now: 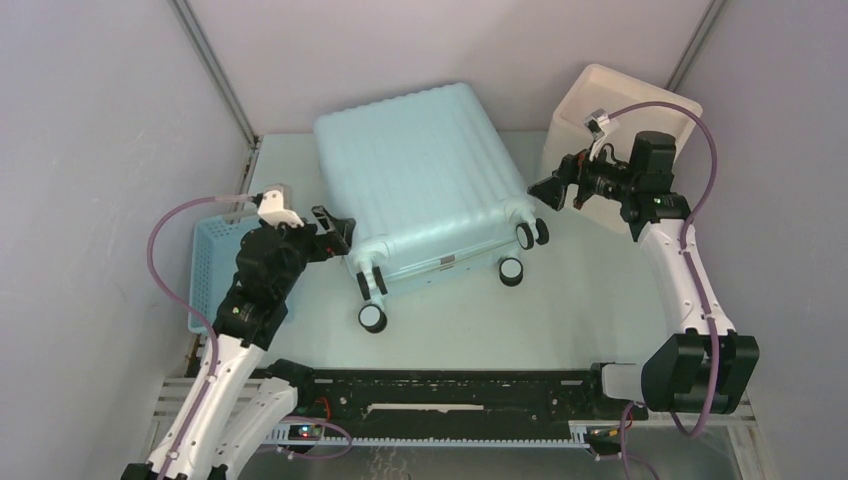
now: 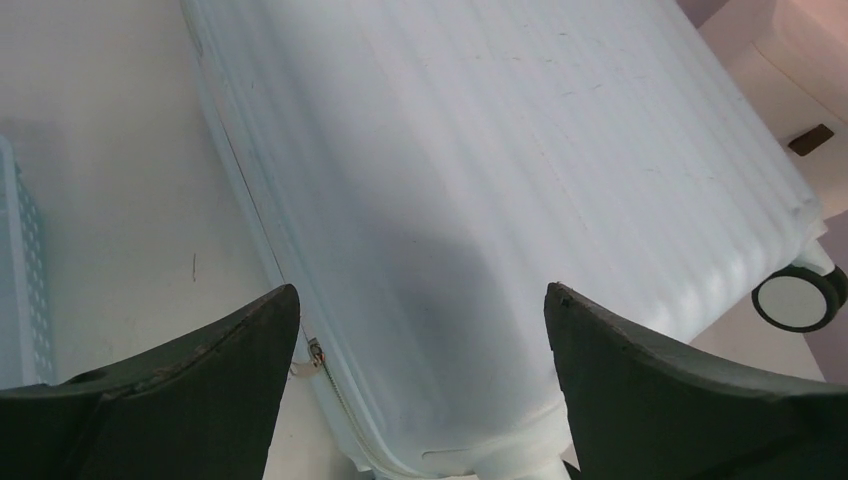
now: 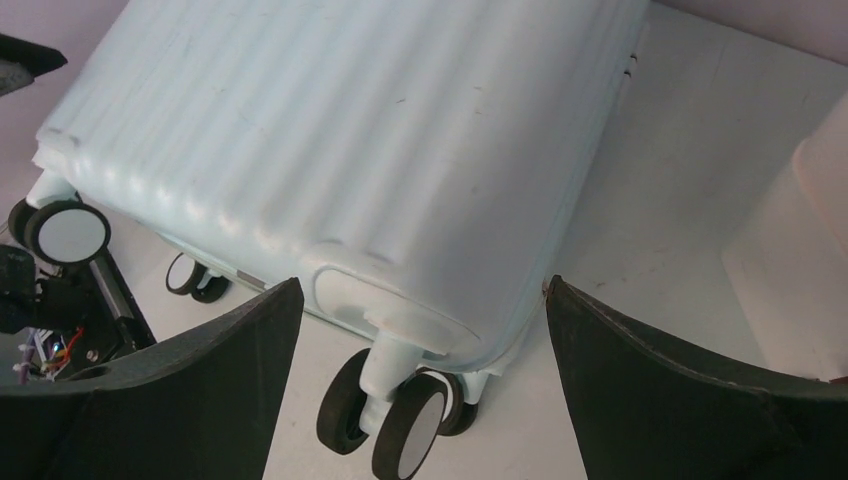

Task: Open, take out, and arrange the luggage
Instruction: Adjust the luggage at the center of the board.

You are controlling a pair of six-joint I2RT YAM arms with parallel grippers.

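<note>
The luggage (image 1: 420, 180), a pale mint-blue ribbed suitcase, lies flat and closed in the middle of the table, its black-and-white wheels (image 1: 372, 318) toward me. My left gripper (image 1: 338, 232) is open and empty at its near left corner; in the left wrist view the shell (image 2: 480, 180) fills the gap and a zip pull (image 2: 312, 356) hangs on the side seam beside the left finger. My right gripper (image 1: 548, 190) is open and empty at the near right corner, just above a wheel pair (image 3: 400, 415) seen in the right wrist view.
A small blue slatted basket (image 1: 212, 270) stands left of the suitcase, under the left arm. A cream-white box (image 1: 615, 120) stands at the back right behind the right gripper. Grey walls close in on both sides.
</note>
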